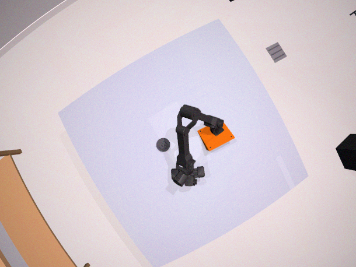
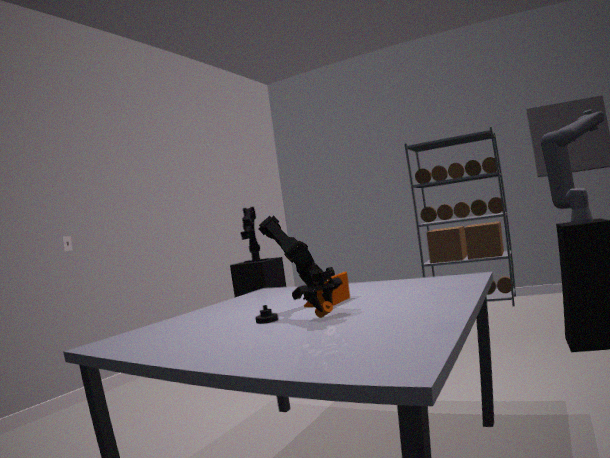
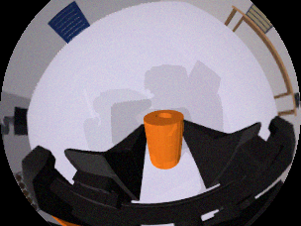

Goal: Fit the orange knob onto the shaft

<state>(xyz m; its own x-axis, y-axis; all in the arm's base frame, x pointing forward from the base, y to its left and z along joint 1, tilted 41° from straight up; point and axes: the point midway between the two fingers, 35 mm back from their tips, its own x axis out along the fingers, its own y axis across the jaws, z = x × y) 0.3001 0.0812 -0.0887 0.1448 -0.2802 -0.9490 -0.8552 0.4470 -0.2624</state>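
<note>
The orange knob point(image 2: 327, 306) point(image 3: 164, 144) is a cylinder with a hole in its end face. My gripper point(image 3: 162, 125) is shut on it, with one black finger on each side. In the exterior view the knob hangs tilted, a little above the table, its hole end turned towards that camera. In the top view the arm hides it. The round dark pedestal point(image 1: 159, 147) point(image 2: 266, 318) stands apart from the gripper, to its left in the exterior view, with its shaft point(image 2: 265, 308) upright. The shaft's flat side cannot be made out.
An orange base plate point(image 1: 221, 141) point(image 2: 342, 291) lies under the arm's base, right of the pedestal in the top view. The pale table point(image 1: 117, 116) point(image 2: 225, 350) carries these things. Shelves, another arm and dark stands are in the room beyond it.
</note>
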